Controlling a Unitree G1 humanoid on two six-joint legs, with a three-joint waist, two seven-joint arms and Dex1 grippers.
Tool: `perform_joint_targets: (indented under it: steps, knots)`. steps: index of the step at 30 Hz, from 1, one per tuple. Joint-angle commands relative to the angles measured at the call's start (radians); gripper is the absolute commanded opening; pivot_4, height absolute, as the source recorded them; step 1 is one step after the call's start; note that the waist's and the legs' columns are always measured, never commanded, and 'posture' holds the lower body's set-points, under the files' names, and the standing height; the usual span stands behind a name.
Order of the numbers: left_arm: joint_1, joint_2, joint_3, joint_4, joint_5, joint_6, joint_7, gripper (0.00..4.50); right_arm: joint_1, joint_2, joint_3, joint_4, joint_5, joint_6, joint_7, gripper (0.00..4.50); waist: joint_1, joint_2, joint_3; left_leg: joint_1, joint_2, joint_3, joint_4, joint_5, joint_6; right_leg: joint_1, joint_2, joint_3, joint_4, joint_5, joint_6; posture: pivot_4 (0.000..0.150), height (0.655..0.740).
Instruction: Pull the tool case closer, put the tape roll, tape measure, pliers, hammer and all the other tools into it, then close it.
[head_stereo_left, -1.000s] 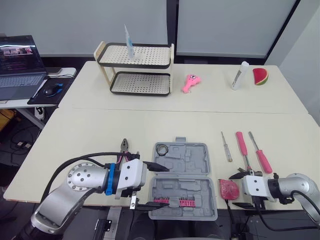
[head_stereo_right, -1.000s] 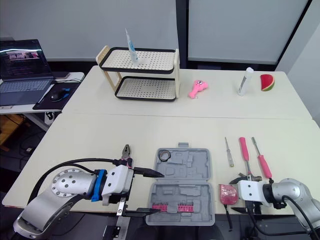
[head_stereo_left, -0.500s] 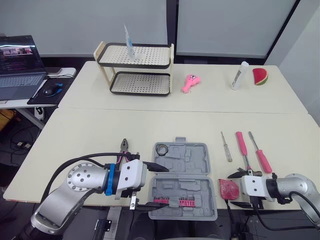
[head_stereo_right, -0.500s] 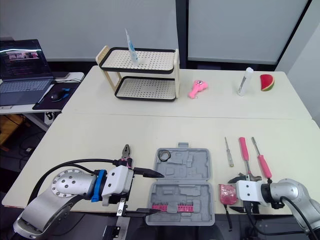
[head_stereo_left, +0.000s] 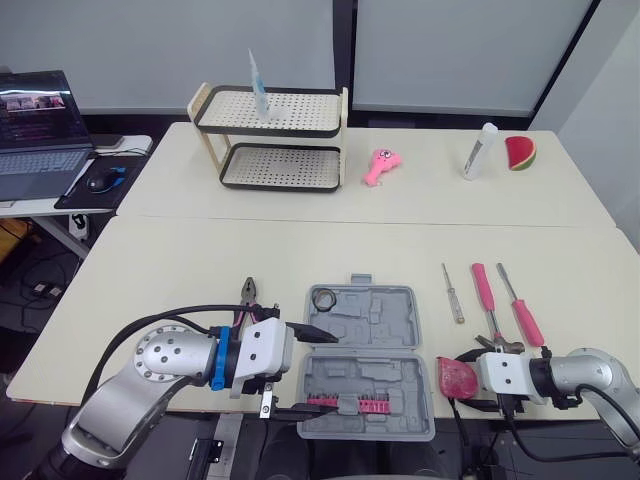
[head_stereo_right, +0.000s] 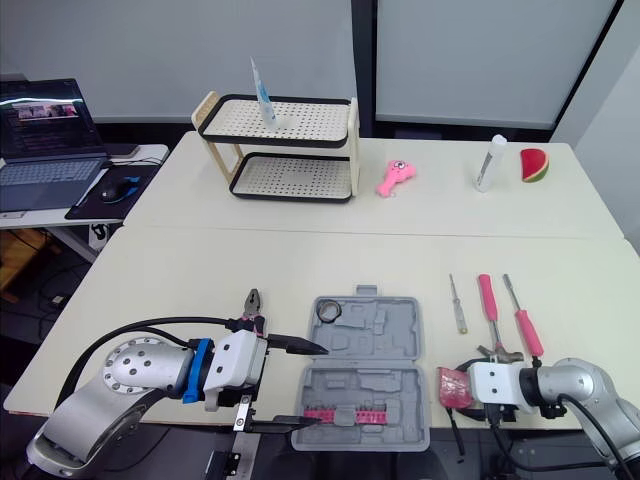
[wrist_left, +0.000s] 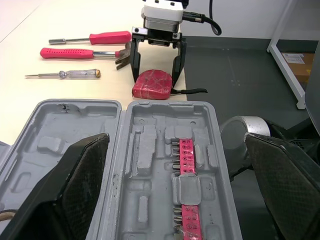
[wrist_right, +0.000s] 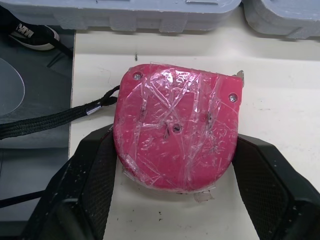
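Note:
The grey tool case (head_stereo_left: 367, 360) lies open at the table's front edge, with the tape roll (head_stereo_left: 323, 298) in its far left corner and a pink bit strip (wrist_left: 183, 165) in the near half. My left gripper (head_stereo_left: 310, 371) is open, with its fingers spanning the case's left end. The pliers (head_stereo_left: 248, 292) lie just behind that arm. The pink tape measure (wrist_right: 175, 142) sits right of the case, gripped between the fingers (wrist_right: 92, 175) of my right gripper (head_stereo_left: 468, 378). A pink-handled hammer (head_stereo_left: 487, 299) and two screwdrivers (head_stereo_left: 521, 308) lie behind it.
At the back stand a two-tier rack (head_stereo_left: 272, 125) holding a tube, a pink toy (head_stereo_left: 379, 165), a white bottle (head_stereo_left: 479, 151) and a watermelon slice (head_stereo_left: 520, 152). A laptop (head_stereo_left: 38, 130) sits on a side table at the left. The tape measure's black strap (wrist_right: 45, 122) hangs over the table edge.
My right gripper has slid a little to the left, so its fingers now reach along both sides of the tape measure. The left arm and the case have not moved.

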Motion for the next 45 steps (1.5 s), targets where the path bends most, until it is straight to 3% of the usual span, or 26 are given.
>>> perform_joint_targets:
  steps: [1, 5, 11, 16, 20, 27, 45]
  knots:
    - [0.011, 0.006, 0.04, 0.005, -0.007, -0.005, 0.012, 4.5, -0.001, -0.064, -0.071, -0.075, 0.054, 0.045, 0.036, 3.13, 0.001, 0.001, 0.0, 0.0, 0.0, 0.0, 0.0, 0.0, 0.0, 0.0, 0.0, 0.0, 0.0, 0.0, 0.0, 0.15, 0.729]
    - [0.0, 0.006, 0.081, 0.035, -0.023, 0.022, 0.03, 4.5, -0.074, -0.152, -0.094, -0.169, 0.079, 0.155, 0.108, 3.13, -0.001, 0.002, 0.001, 0.0, 0.0, 0.0, 0.0, 0.0, 0.0, 0.0, 0.0, 0.0, 0.0, 0.0, 0.0, 0.15, 0.729]
    - [-0.068, 0.006, 0.115, 0.051, -0.024, 0.09, 0.08, 4.5, -0.337, -0.195, -0.017, -0.314, 0.086, 0.446, 0.228, 3.13, -0.003, 0.002, 0.001, -0.001, 0.0, -0.001, 0.0, 0.0, 0.0, -0.001, 0.0, -0.001, 0.0, 0.0, 0.0, 0.15, 0.729]
    - [-0.131, 0.011, 0.117, 0.076, -0.012, 0.131, 0.105, 4.5, -0.559, -0.157, 0.107, -0.325, 0.071, 0.644, 0.323, 3.13, 0.0, 0.002, 0.001, -0.002, 0.0, -0.001, 0.0, 0.0, 0.0, -0.002, 0.0, -0.001, 0.0, 0.0, 0.0, 0.15, 0.729]
    - [-0.18, 0.034, 0.087, 0.092, 0.012, 0.155, 0.087, 4.5, -0.742, -0.048, 0.252, -0.246, 0.012, 0.716, 0.372, 3.13, -0.005, 0.002, 0.001, -0.003, 0.0, -0.001, 0.001, 0.0, 0.0, -0.003, -0.001, -0.002, 0.0, 0.0, 0.0, 0.15, 0.729]
    - [-0.176, 0.048, 0.073, 0.094, 0.026, 0.178, 0.083, 4.5, -0.897, 0.096, 0.382, -0.085, -0.076, 0.695, 0.371, 3.13, -0.006, 0.002, 0.001, -0.006, 0.0, 0.0, 0.001, 0.001, -0.001, -0.008, -0.001, -0.003, 0.001, 0.0, 0.0, 0.15, 0.729]
    - [-0.169, 0.033, 0.059, 0.105, 0.084, 0.152, 0.092, 4.5, -0.983, 0.288, 0.487, 0.271, -0.265, 0.446, 0.315, 3.13, -0.009, 0.002, 0.001, -0.007, 0.0, 0.003, 0.002, 0.003, -0.004, -0.016, -0.001, -0.001, 0.01, 0.0, 0.0, 0.15, 0.729]
